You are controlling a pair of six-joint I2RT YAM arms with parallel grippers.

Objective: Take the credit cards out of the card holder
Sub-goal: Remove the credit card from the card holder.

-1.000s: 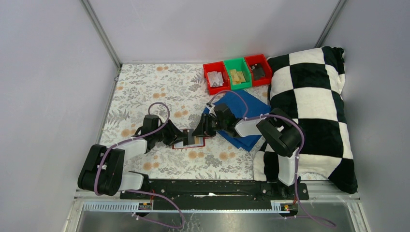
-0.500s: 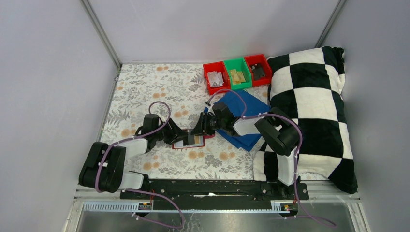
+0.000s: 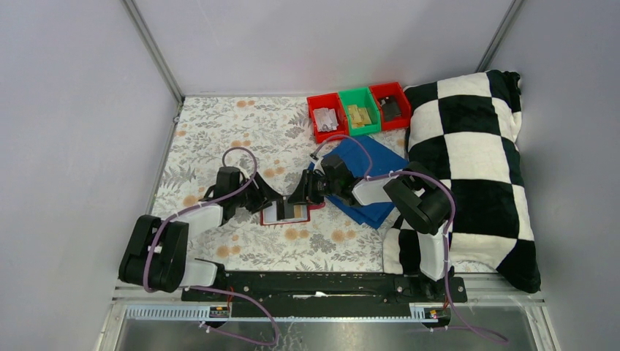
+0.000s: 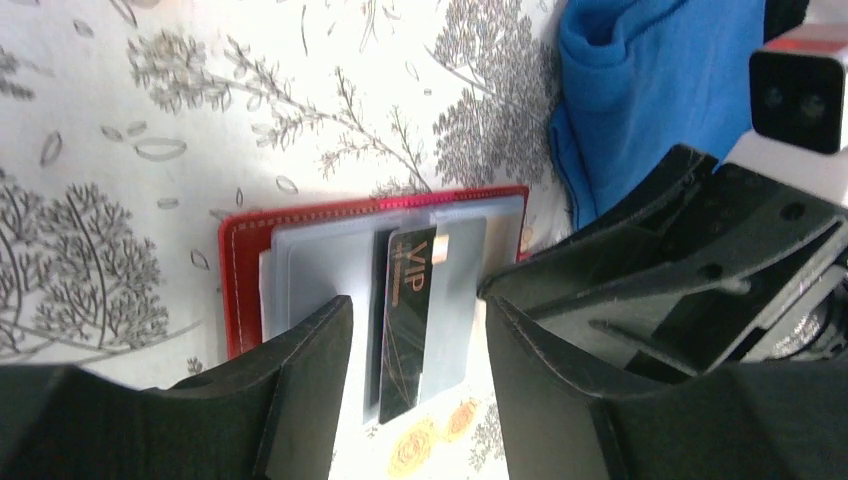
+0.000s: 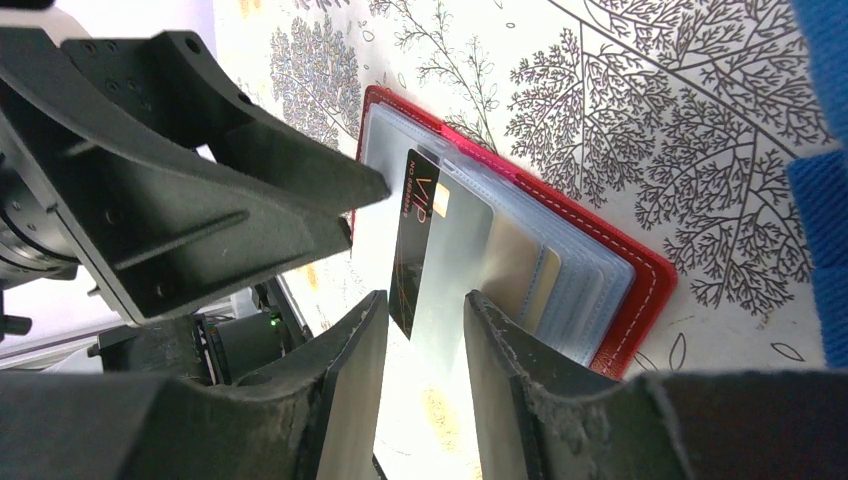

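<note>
- card holder (image 4: 240,280) lies open and flat on the flowered tablecloth (image 3: 219,131), red border around clear, grey-blue card sleeves, near the middle of the table.
- it sits between the two grippers and close beside the blue cloth (image 3: 376,164) on its right.
- dark card (image 4: 400,320) marked "vip" lies on the sleeves, within the holder's edges; a pale card (image 5: 455,250) lies against it.
- tan card (image 5: 522,262) is tucked in a sleeve, only partly showing.
- left gripper (image 4: 415,300) hangs low over the holder with its jaws spread; the dark card lies in the gap, and a strip of sleeve shows between the card and one finger.
- right gripper (image 5: 425,300) reaches in from the opposite side, jaws apart, the dark and pale cards lying in the gap; i cannot tell whether the fingers press on a card or just straddle it.
- the tips of the two grippers are very near each other over the holder.
- three small bins, red (image 3: 326,117), green (image 3: 359,110) and red (image 3: 390,102), stand in a row at the far edge.
- black-and-white checked cushion (image 3: 475,153) fills the right side.
</note>
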